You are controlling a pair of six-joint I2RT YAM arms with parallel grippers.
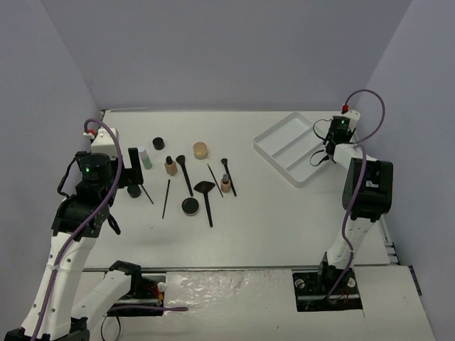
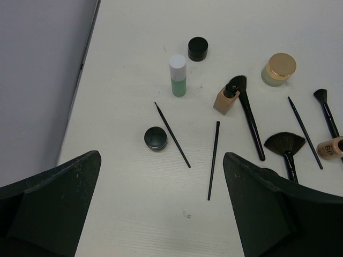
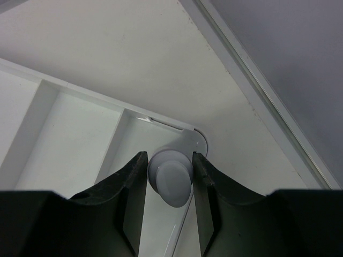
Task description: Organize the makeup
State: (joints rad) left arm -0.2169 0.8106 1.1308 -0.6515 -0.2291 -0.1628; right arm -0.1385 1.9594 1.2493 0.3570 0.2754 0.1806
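The makeup lies spread over the table's left half. There I see a green bottle, a black pot and a tan jar. A tan bottle, a second black pot, a fan brush and thin pencils lie there too. My left gripper hangs open above them, holding nothing. My right gripper is shut on a lilac bottle over the end corner of the white tray.
The tray stands at the back right, its compartments bare where they show. The table's right edge and a metal rail run close behind the right gripper. Lilac walls enclose the table on three sides.
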